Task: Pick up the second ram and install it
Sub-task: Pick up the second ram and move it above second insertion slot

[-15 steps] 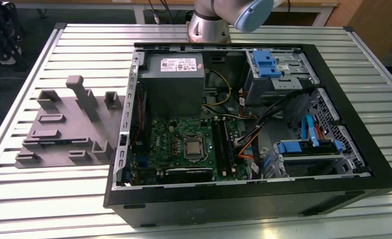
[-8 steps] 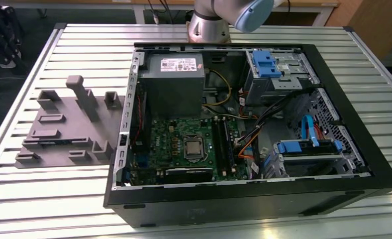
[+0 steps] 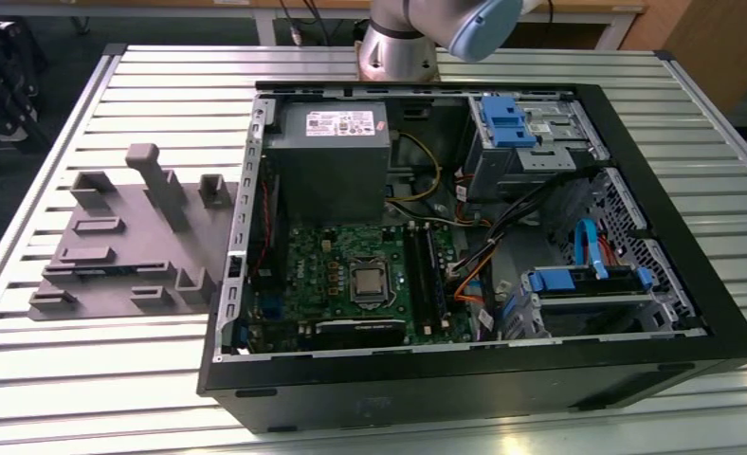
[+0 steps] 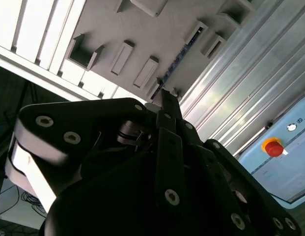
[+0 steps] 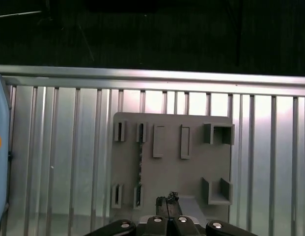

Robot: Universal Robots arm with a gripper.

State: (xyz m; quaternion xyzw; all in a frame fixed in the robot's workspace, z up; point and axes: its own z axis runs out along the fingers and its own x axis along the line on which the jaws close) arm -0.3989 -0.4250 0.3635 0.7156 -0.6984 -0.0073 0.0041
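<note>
Nearest the camera in the first wrist view, the dark gripper (image 5: 167, 200) pointed down at a grey tray (image 5: 191, 167). Its two fingers were drawn together with nothing between them, and the tips hung over the tray's nearer edge.

Just beyond them and off to one side stood the second ram (image 5: 140, 164). It was a thin blue-green board, untouched in the tray and not beneath the fingers. It stood on its long edge with each end caught in a slotted post (image 5: 141, 132).

To pick it up well, the fingers would likely need to part. The gripper would need to shift sideways until the board's upper edge lay midway between them, near mid-length. A straight descent, a light clamp and a straight lift seemed best, since a tilted pull could bind the board in its posts.

The board's long axis ran along the slats of the metal table (image 5: 59, 147), pointing away from the gripper toward the table's far rail. Its flat faces looked sideways. The fingers sat side by side across that axis, which seemed to suit closing on those faces.

Farther off, in the exterior view, the tray lay just beside an open computer case (image 3: 475, 365), on the exterior view's left. Inside, the black memory slots (image 3: 417, 270) ran along the green motherboard (image 3: 336, 261), well apart from the tray.
</note>
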